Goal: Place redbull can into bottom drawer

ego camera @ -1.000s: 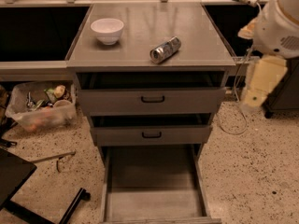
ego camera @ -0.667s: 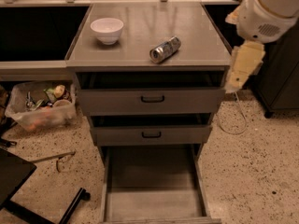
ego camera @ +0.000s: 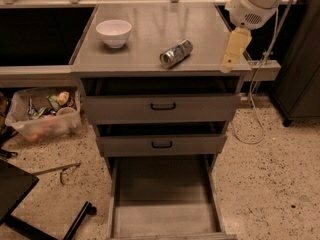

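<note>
while the small slim silvery redbull can [ego camera: 176,53] lies on its side on the flat grey metal cabinet top [ego camera: 150,19], the cream-coloured two-finger gripper [ego camera: 232,54] hangs over the right edge of that top, under the robot's bulky white arm housing [ego camera: 255,4]. the can lies to the left of the gripper, near but clearly apart, with bare grey surface between them. its long axis runs on a slant, the shiny round end pointing near and left, the other end far and right, toward the gripper's side. my judgement is that the coming move turns on this: the single arm has to travel left and line its jaws across that slanted axis, not along it. whether the gripper is open or closed i cannot tell; it holds nothing, since the can rests alone on the top. the round white bowl [ego camera: 114,32] sits well to the left of the can, out of the likely path. below, the long shallow grey bottom drawer [ego camera: 165,204] stands pulled out toward the near side, its floor bare, while the two upper grey drawers with black handles [ego camera: 162,106] are nearly shut. compared with the earlier frames, the gripper has moved left and farther in, from beside the cabinet's right flank to over its right edge; the can, bowl and drawers have not shifted.
</note>
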You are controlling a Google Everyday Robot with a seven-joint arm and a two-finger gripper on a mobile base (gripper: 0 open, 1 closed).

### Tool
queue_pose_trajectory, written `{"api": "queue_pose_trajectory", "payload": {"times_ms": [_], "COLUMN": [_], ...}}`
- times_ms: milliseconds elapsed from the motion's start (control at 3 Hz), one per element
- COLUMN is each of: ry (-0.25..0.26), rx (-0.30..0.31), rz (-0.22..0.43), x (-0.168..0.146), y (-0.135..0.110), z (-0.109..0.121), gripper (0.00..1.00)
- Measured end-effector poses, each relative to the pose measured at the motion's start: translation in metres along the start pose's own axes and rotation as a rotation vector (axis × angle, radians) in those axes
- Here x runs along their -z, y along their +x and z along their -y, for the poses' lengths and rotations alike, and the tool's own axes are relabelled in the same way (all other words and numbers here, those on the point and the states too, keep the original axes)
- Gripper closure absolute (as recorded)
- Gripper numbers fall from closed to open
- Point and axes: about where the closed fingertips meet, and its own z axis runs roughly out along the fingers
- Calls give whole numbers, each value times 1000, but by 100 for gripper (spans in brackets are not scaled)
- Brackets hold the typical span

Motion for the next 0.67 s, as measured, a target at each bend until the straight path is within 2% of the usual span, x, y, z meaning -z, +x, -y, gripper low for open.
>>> {"api": "queue_pose_trajectory", "payload": {"times_ms": [333,667], "ry": [0,35], "rx": [0,29], "rz": [1,32], "x": [0,-7], "y": [0,-9], "z": [0,24], "gripper": [0,0]}}
